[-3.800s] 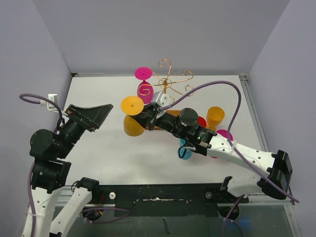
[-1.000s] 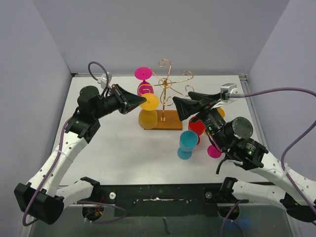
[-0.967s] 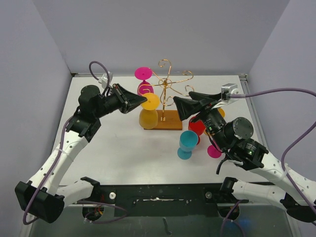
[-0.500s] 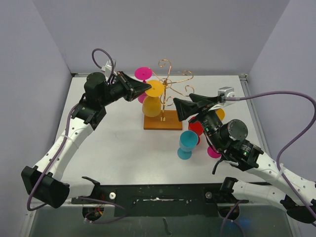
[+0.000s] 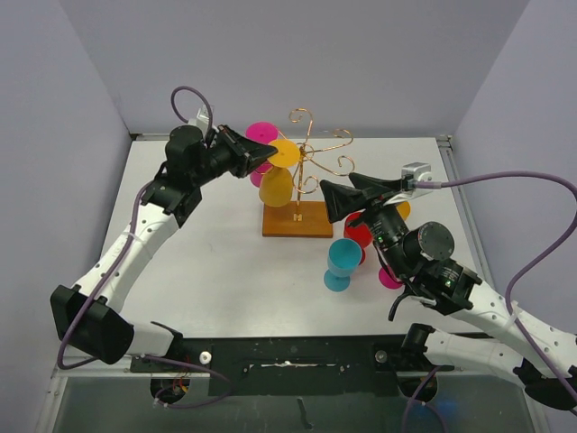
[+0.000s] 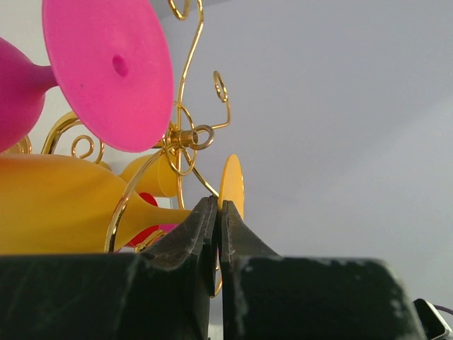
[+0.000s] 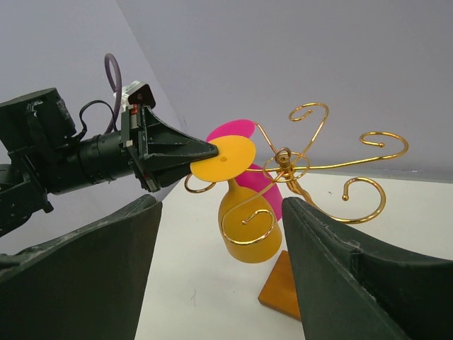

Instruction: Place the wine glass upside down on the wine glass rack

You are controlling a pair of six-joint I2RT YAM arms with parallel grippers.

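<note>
The left gripper (image 5: 268, 152) reaches in from the left at the height of the rack's arms; its jaws are pinched almost together on the rim of the orange wine glass's (image 5: 276, 188) flat foot, with only that thin edge between them. The glass hangs upside down, foot on top and bowl below, slightly tilted; it is at the left side of the rack (image 5: 298, 220), clear of the table (image 5: 216, 262), with the bowl above the left end of the wooden base. A gold spiral arm curls in front of the bowl and another wire crosses the stem; whether the foot rests on the wire cannot be told. A pink glass (image 5: 260, 133) hangs upside down just behind it, close to the left gripper's fingers. The right gripper (image 5: 336, 184) is to the right of the rack and points toward it; its jaws stand wide apart and hold nothing, near the curled arms but apart from them. A blue glass (image 5: 342, 257) stands on the table below the right gripper; a red glass (image 5: 362, 231) is just beside it, partly hidden by the arm.
</note>
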